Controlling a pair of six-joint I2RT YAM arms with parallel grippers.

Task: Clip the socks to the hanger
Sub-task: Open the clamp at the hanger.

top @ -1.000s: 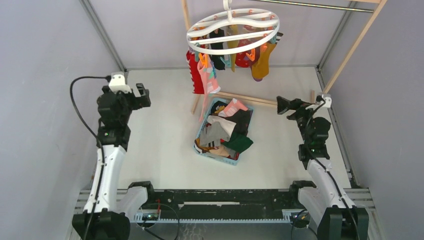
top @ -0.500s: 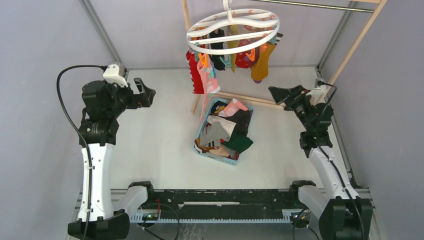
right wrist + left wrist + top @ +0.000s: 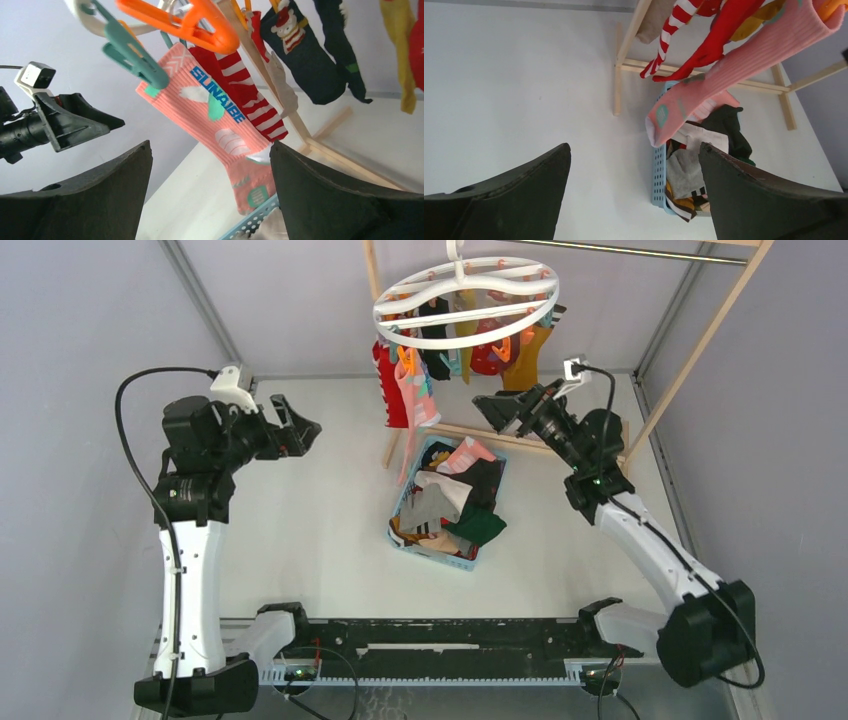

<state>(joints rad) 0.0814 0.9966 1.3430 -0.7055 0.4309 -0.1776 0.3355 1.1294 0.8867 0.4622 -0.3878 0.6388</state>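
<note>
The white ring hanger (image 3: 466,290) hangs from the rod at the back, with several socks clipped under it: a pink one (image 3: 417,390), a red one (image 3: 388,390), a mustard one (image 3: 522,365). More socks (image 3: 455,502) lie in the light-blue basket (image 3: 399,512). My left gripper (image 3: 300,430) is open and empty, left of the hanger, facing the pink sock (image 3: 724,75) and the basket (image 3: 658,175). My right gripper (image 3: 495,410) is open and empty, just right of the hanging socks. Its view shows the pink sock (image 3: 220,120), an orange clip (image 3: 190,20) and a teal clip (image 3: 132,52) close ahead.
The wooden frame (image 3: 700,350) with its metal rod (image 3: 620,250) stands at the back, and its base bar (image 3: 500,437) lies on the table behind the basket. Grey walls close in on the left, right and back.
My right arm has swung left and forward, from the right wall to just beside the hanging socks. My left gripper has shifted a little right and turned toward the hanger.
</note>
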